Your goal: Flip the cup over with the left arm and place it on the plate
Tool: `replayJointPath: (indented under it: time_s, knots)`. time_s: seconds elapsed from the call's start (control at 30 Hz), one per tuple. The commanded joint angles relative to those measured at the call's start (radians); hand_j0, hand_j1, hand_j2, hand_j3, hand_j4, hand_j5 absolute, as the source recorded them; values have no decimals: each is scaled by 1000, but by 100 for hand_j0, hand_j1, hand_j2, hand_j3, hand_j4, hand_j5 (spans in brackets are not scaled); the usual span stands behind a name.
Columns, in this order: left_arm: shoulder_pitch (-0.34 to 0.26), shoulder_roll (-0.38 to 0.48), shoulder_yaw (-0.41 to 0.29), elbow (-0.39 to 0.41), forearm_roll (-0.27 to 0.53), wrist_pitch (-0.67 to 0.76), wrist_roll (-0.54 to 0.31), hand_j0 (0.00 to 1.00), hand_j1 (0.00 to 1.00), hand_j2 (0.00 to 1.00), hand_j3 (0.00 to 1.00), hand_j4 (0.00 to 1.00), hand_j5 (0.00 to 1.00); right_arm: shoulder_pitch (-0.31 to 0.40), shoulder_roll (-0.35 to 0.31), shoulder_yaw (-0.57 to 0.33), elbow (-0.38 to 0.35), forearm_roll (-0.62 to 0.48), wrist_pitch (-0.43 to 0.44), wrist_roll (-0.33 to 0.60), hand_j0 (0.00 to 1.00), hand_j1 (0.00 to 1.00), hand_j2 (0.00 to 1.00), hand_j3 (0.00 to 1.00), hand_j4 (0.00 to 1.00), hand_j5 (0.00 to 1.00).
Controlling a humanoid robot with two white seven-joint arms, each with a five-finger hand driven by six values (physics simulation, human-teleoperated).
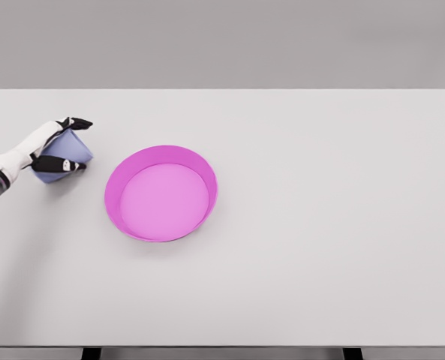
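The left hand (pixel 55 147) comes in from the left edge, its white forearm slanting up toward the far side of the desk (pixel 320 225). Its dark-tipped fingers (pixel 78 123) are curled around a pale blue cup (pixel 66 156): some fingers wrap over the cup's far side, and others (pixel 66 166) press along its near side, so the cup is clasped between them. The cup looks tilted within the grasp. Whether its base touches the desk or is lifted just clear of it cannot be told from this view, and its inside is not visible.

Just beyond the hand, toward the middle of the desk, sits a magenta plate (pixel 117 180) with a raised rim and a lighter pink floor. Nothing lies in it. The plate stands near the cup but apart from it, with a strip of bare desk between them.
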Motion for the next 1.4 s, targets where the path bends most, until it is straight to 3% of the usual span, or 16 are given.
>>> replayJointPath:
  time_s: [0.0, 0.2, 0.3, 0.8, 1.37]
  knots:
    - [0, -15, 2, -2, 6, -1, 0, 77, 77, 77, 77, 77, 77, 0, 0, 0, 1, 0, 0, 0, 100, 100, 100, 100, 100, 100]
    - [-6, -29, 2, -5, 63, 1, 0, 77, 77, 77, 77, 77, 77, 0, 0, 0, 1, 0, 0, 0, 100, 100, 100, 100, 100, 100]
    - [-6, -29, 2, -7, 130, 1, 0, 76, 76, 76, 76, 76, 76, 0, 0, 0, 1, 0, 0, 0, 100, 100, 100, 100, 100, 100]
    - [-14, -54, 21, -42, 176, -2, 0, 76, 76, 76, 76, 76, 76, 0, 0, 0, 0, 0, 0, 0, 100, 100, 100, 100, 100, 100]
    - [-9, -135, 60, -177, 178, -8, 0, 76, 76, 76, 76, 76, 76, 0, 0, 0, 1, 0, 0, 0, 100, 100, 100, 100, 100, 100]
